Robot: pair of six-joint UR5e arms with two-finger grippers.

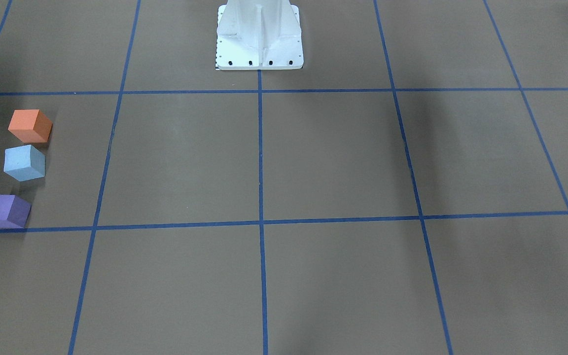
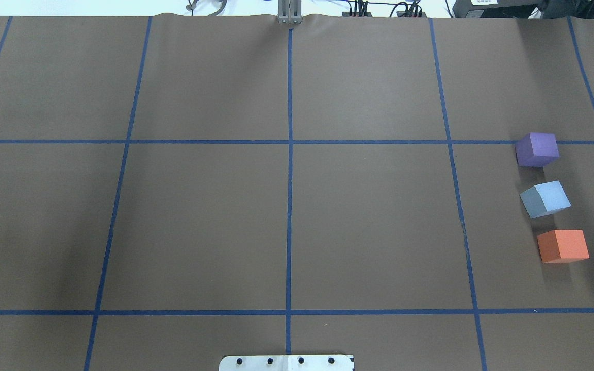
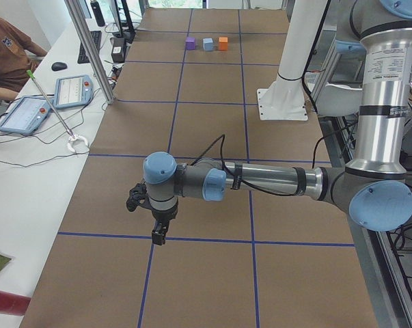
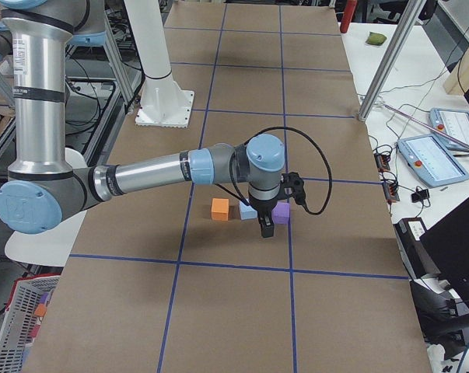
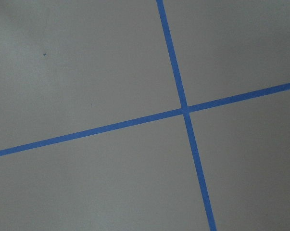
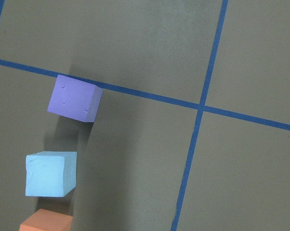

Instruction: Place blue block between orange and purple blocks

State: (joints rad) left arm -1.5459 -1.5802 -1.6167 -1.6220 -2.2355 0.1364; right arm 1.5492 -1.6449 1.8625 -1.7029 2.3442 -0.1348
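**Two-arm workcell with three blocks in a row.** The blue block (image 2: 545, 199) rests on the brown table (image 2: 286, 226) between the orange block (image 2: 563, 246) and the purple block (image 2: 537, 149), on the robot's right side of the surface. The three form a short line running away from the robot, with orange nearest the white pedestal (image 1: 259, 34) and purple farthest. Each block stands apart from its neighbour, with bare table showing in both gaps. The blue block is turned somewhat out of square with the other two. The purple block sits against one of the blue tape lines (image 2: 290, 154) that divide the table into a grid. The right gripper (image 4: 267, 228) hangs fingers-down over the row, near the blue and purple blocks (its wrist camera looks down on all three blocks from above). The left gripper (image 3: 158, 236) points down over a tape crossing at the opposite end of the table, well apart from the blocks. Both grippers appear only in the side views, so it cannot be told whether their fingers are spread or closed.
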